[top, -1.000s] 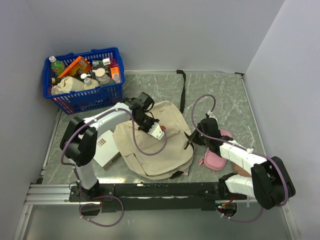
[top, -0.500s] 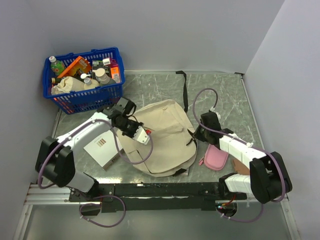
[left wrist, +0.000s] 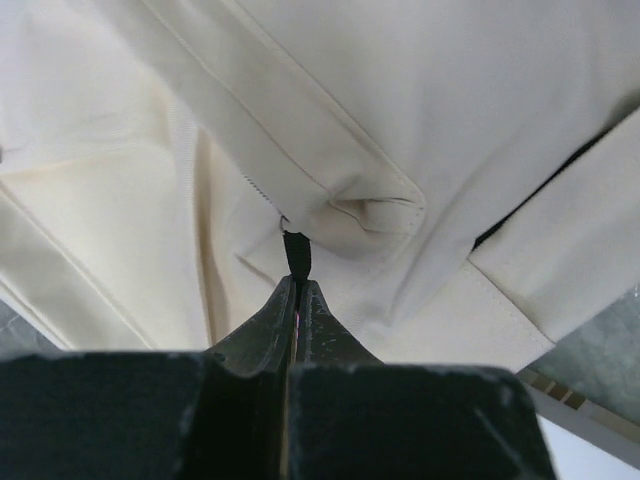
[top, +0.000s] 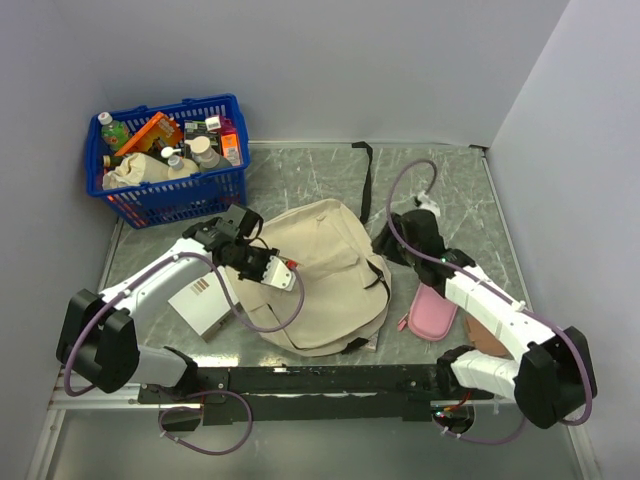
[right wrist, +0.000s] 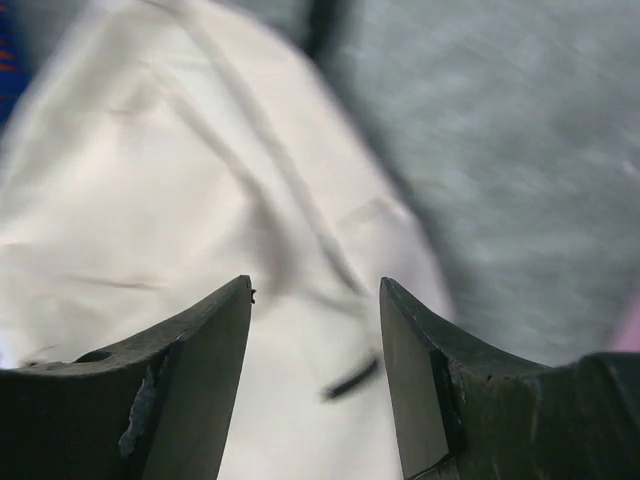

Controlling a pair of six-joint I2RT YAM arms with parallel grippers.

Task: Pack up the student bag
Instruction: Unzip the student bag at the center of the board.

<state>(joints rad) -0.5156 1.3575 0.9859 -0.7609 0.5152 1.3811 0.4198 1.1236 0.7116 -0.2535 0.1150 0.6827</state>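
No writing can be read anywhere. Labels on the bottles and packets in the blue basket (top: 175, 200), far left, are too small to make out. The white book (top: 200, 305) near it shows only brown stripes.

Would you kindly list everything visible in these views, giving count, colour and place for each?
student bag: one, cream-beige with black straps, lying at the table's middle
zipper pulls: two, black, on the bag
basket: one, blue plastic, far left corner, filled with bottles and packets
pouch: one, pink, right of the bag
flat white item: one, white with brown stripes, left of the bag
brown item: one, brown, near right, partly hidden by the right arm
table: one, grey marbled
left gripper: one, black, shut on a zipper pull
right gripper: one, black, open and empty, by the bag's right edge
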